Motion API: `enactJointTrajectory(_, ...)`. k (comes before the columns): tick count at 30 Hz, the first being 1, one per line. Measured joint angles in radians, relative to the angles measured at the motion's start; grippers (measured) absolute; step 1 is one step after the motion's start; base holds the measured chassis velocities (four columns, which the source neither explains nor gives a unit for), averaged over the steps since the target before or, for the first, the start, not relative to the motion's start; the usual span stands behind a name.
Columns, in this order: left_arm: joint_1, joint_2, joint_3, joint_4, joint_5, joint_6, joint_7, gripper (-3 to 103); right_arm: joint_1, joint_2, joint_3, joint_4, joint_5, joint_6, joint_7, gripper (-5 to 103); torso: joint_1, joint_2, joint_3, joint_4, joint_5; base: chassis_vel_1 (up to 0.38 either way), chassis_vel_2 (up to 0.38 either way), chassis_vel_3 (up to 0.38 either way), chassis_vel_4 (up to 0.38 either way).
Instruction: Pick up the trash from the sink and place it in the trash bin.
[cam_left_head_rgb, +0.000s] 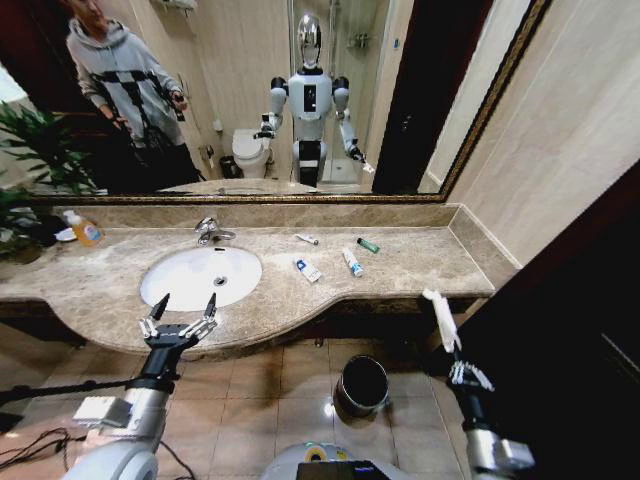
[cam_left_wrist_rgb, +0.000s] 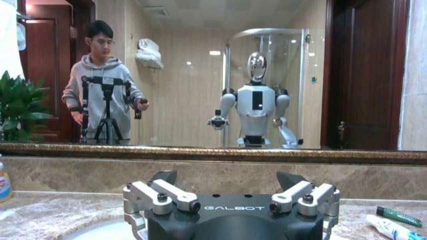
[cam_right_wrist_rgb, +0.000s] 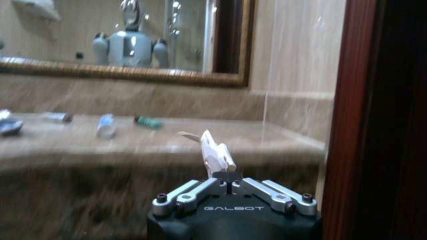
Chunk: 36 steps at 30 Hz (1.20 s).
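Note:
The white oval sink (cam_left_head_rgb: 180, 285) lies in the marble counter, with my left gripper (cam_left_head_rgb: 185, 305) open just in front of its near rim. My right gripper (cam_right_wrist_rgb: 229, 176) is shut on a white wrapper (cam_right_wrist_rgb: 215, 152), held pointing forward off the counter's right end (cam_left_head_rgb: 440, 318). The round black trash bin (cam_left_head_rgb: 362, 385) stands on the floor below, left of that gripper (cam_left_head_rgb: 455, 355). On the counter right of the sink lie two white tubes (cam_left_head_rgb: 307, 270) (cam_left_head_rgb: 352, 263), a green tube (cam_left_head_rgb: 368, 245) and a thin white stick (cam_left_head_rgb: 307, 239). In the left wrist view the open gripper (cam_left_wrist_rgb: 227, 179) faces the mirror, with the green tube (cam_left_wrist_rgb: 399, 216) beside it.
A chrome faucet (cam_left_head_rgb: 210, 230) stands behind the basin. An orange-yellow bottle (cam_left_head_rgb: 85, 230) and a green plant (cam_left_head_rgb: 30, 150) sit at the counter's far left. A dark wooden door frame (cam_left_head_rgb: 580, 330) closes in the right side. Cables lie on the floor at the left.

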Motion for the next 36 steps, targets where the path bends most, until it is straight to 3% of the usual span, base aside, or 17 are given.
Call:
enactJointTrajectory(8, 0.0, 0.0, 0.0, 0.0, 0.0, 0.0, 0.0, 100, 0.077, -0.014, -0.063, -0.271, -0.137, 0.026, -0.075, 0, 0.0, 0.0, 0.0, -0.0002, -0.0002, 0.0, 0.0, 0.0, 0.0)
enactJointTrajectory(10, 0.0, 0.0, 0.0, 0.0, 0.0, 0.0, 0.0, 100, 0.127, -0.014, -0.072, -0.368, -0.222, 0.038, -0.085, 0, 0.0, 0.0, 0.0, 0.0, 0.0003, 0.0, 0.0, 0.0, 0.0)
enactJointTrajectory(11, 0.0, 0.0, 0.0, 0.0, 0.0, 0.0, 0.0, 100, 0.173, -0.006, -0.066, -0.441, -0.313, 0.068, -0.087, 0, 0.0, 0.0, 0.0, 0.0, 0.0003, 0.0, 0.0, 0.0, 0.0)
enactJointTrajectory(15, 0.0, 0.0, 0.0, 0.0, 0.0, 0.0, 0.0, 100, 0.235, -0.003, -0.063, -0.53, -0.412, 0.078, -0.101, 0, 0.0, 0.0, 0.0, 0.0001, 0.0003, 0.0, 0.0, 0.0, 0.0)
enactJointTrajectory(18, 0.0, 0.0, 0.0, 0.0, 0.0, 0.0, 0.0, 100, 0.306, -0.01, -0.075, -0.624, -0.478, 0.042, -0.122, 0, 0.0, 0.0, 0.0, 0.0, 0.0001, 0.0, 0.0, 0.0, 0.0)
enactJointTrajectory(28, 0.0, 0.0, 0.0, 0.0, 0.0, 0.0, 0.0, 100, 0.44, -0.007, -0.113, -0.8, -0.51, -0.03, -0.152, 0, 0.0, 0.0, 0.0, 0.0001, 0.0, 0.0, 0.0, 0.0, 0.0)
enactJointTrajectory(36, 0.0, 0.0, 0.0, 0.0, 0.0, 0.0, 0.0, 100, 0.527, 0.015, -0.137, -0.961, -0.516, -0.045, -0.157, 0, 0.0, 0.0, 0.0, 0.0, 0.0, 0.0, 0.0, 0.0, 0.0)
